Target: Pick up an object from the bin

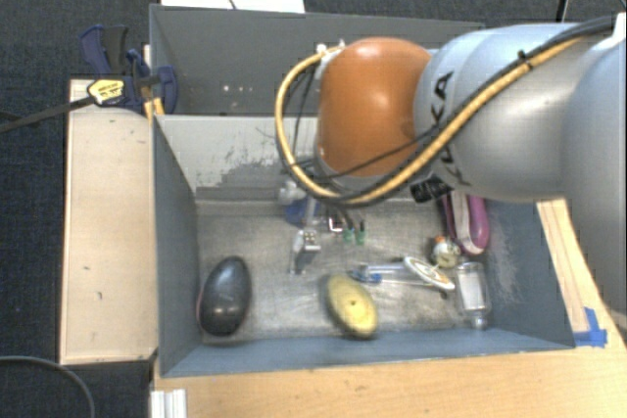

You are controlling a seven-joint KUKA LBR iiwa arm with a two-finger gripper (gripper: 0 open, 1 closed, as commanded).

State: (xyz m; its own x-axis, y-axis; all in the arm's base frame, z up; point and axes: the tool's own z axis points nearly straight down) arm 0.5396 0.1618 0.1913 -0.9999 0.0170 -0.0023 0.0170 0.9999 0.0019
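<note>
Two loose things lie nearest the gripper [306,252], low over the grey metal bin [176,240]: a yellow-green oval lump [353,305] below-right and a dark grey oval pebble [223,296] below-left. How wide the gripper stands cannot be told.

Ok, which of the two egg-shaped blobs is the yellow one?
The middle blob, at the front; the left blob, in the corner, is dark grey.
</note>
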